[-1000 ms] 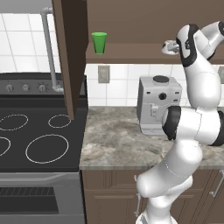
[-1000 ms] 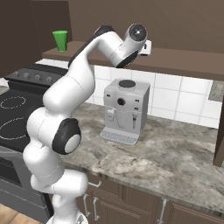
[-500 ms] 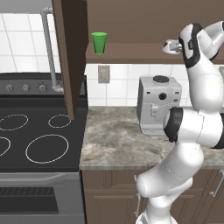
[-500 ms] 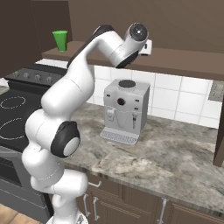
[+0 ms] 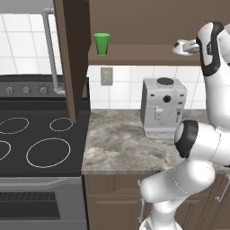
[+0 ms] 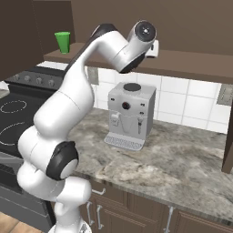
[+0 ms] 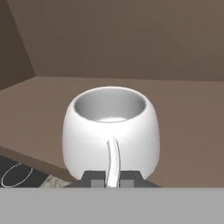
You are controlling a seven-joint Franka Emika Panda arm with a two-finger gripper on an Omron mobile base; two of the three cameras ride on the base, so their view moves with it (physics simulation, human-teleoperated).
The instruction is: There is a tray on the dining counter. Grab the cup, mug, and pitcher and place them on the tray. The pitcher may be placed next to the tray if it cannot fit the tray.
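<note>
At the shelf: I'm seeing the mug (image 7: pixel 110 133) held upright, lifted off the brown shelf (image 5: pixel 134 55).
Gripper (image 7: pixel 112 180): I'm watching its tips pinching together on the mug handle (image 7: pixel 113 162).
Cup (image 5: pixel 102 44): standing well apart, at the shelf's other end.
Below: coffee machine (image 6: pixel 131 114) sitting on the counter (image 6: pixel 182 159).

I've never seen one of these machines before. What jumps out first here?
The big white arm reaches up to a brown shelf, its jaws shut on the handle of a white mug. Further left on that shelf stands a bright green cup, and a grey coffee machine sits on the counter below.
</note>
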